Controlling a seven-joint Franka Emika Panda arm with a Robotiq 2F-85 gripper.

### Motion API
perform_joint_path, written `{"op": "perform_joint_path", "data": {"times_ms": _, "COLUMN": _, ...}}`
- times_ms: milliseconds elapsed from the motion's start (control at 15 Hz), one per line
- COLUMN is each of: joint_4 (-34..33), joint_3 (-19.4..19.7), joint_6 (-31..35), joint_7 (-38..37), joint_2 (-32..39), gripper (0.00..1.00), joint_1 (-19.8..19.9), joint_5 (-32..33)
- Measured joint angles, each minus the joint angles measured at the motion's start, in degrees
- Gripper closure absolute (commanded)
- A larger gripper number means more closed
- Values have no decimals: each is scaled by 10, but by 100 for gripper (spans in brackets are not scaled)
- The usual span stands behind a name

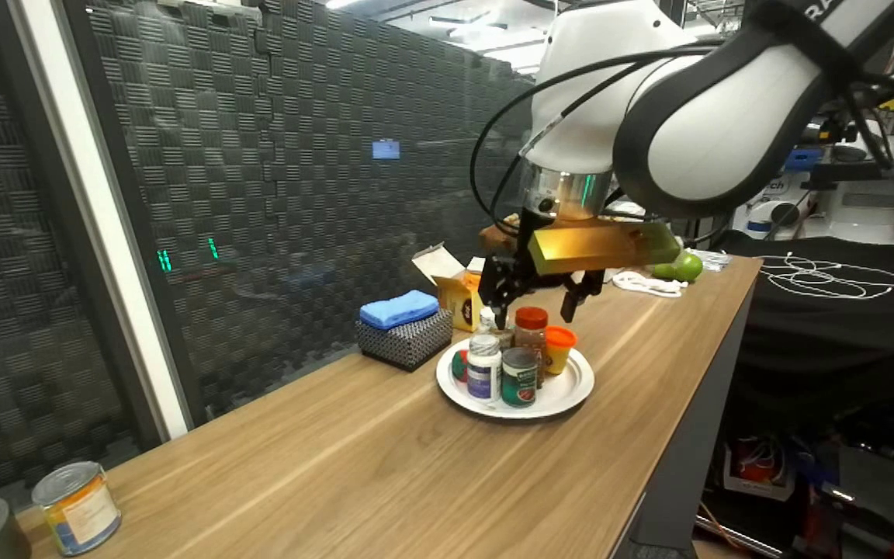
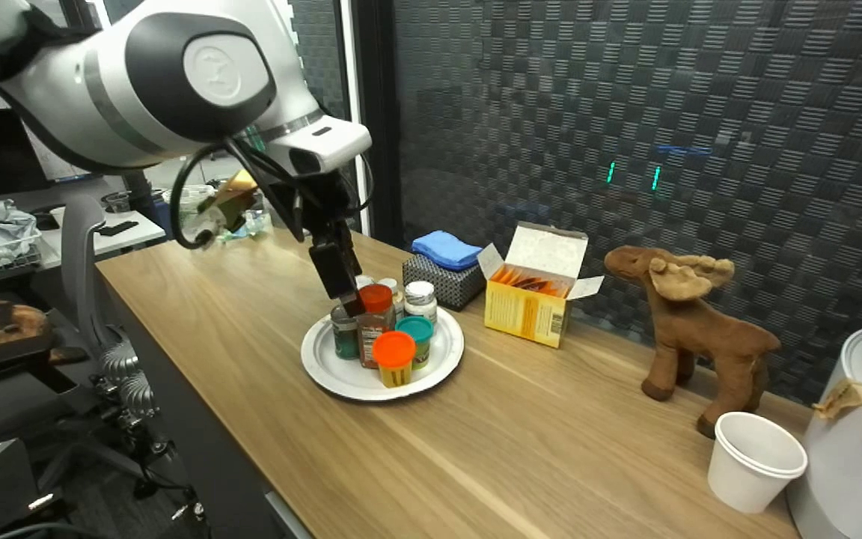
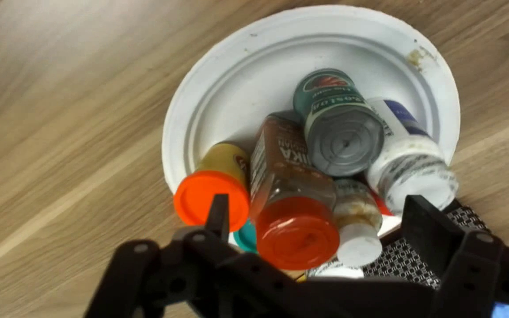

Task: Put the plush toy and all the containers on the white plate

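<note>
In the wrist view, the green can seems to say "Boston". The red-lidded jar seems to have 3 big letters, "IKA", and maybe "INDIAN" next to them. In an exterior view, the robot arm shows "RA". Words on the yellow box are too tiny to read.

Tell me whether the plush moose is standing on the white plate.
No, the plush moose stands on the wooden counter, apart from the white plate.
</note>
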State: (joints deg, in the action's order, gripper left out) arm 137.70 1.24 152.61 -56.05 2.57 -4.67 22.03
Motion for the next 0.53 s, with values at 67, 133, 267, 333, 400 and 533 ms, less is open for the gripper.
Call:
{"op": "perform_joint_path", "data": {"times_ms": 67, "joint_4": 4, "joint_3": 0, "joint_6": -12, "joint_7": 3, "joint_2": -17, "gripper": 0, "joint_1": 1, "joint_5": -6}}
{"op": "perform_joint_path", "data": {"times_ms": 133, "joint_4": 9, "joint_3": -1, "joint_6": -26, "joint_7": 11, "joint_2": -37, "gripper": 0, "joint_1": 1, "joint_5": -14}}
{"op": "perform_joint_path", "data": {"times_ms": 267, "joint_4": 23, "joint_3": -3, "joint_6": -50, "joint_7": 36, "joint_2": -75, "gripper": 0, "joint_1": 2, "joint_5": -40}}
{"op": "perform_joint_path", "data": {"times_ms": 333, "joint_4": 32, "joint_3": -4, "joint_6": -60, "joint_7": 52, "joint_2": -94, "gripper": 0, "joint_1": 3, "joint_5": -56}}
{"op": "perform_joint_path", "data": {"times_ms": 400, "joint_4": 41, "joint_3": -6, "joint_6": -71, "joint_7": 71, "joint_2": -112, "gripper": 0, "joint_1": 3, "joint_5": -72}}
{"op": "perform_joint_path", "data": {"times_ms": 533, "joint_4": 65, "joint_3": -6, "joint_6": -88, "joint_7": 126, "joint_2": -150, "gripper": 0, "joint_1": 3, "joint_5": -119}}
